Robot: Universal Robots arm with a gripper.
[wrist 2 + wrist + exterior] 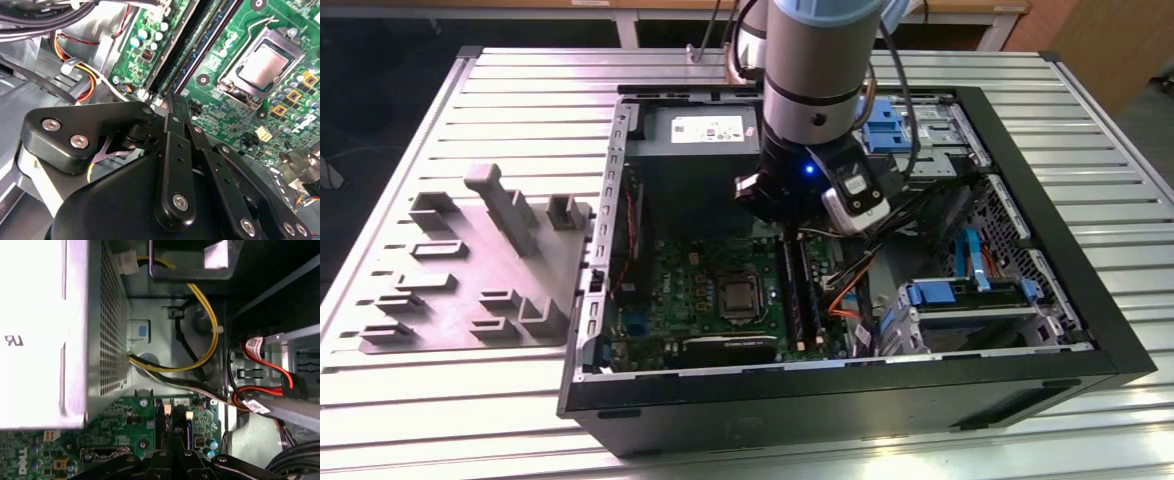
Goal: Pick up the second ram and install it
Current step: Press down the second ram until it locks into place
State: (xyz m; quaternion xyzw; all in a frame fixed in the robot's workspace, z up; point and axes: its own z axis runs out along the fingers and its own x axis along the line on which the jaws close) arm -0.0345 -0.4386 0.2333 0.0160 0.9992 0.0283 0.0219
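The gripper (172, 107), fingers together above the memory slots (172, 55), nears the second ram (197, 42): light, rigid, fragile, best gripped by its long edges.

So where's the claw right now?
In the second wrist view the claw sits at one end of the long black slots, near the processor socket.
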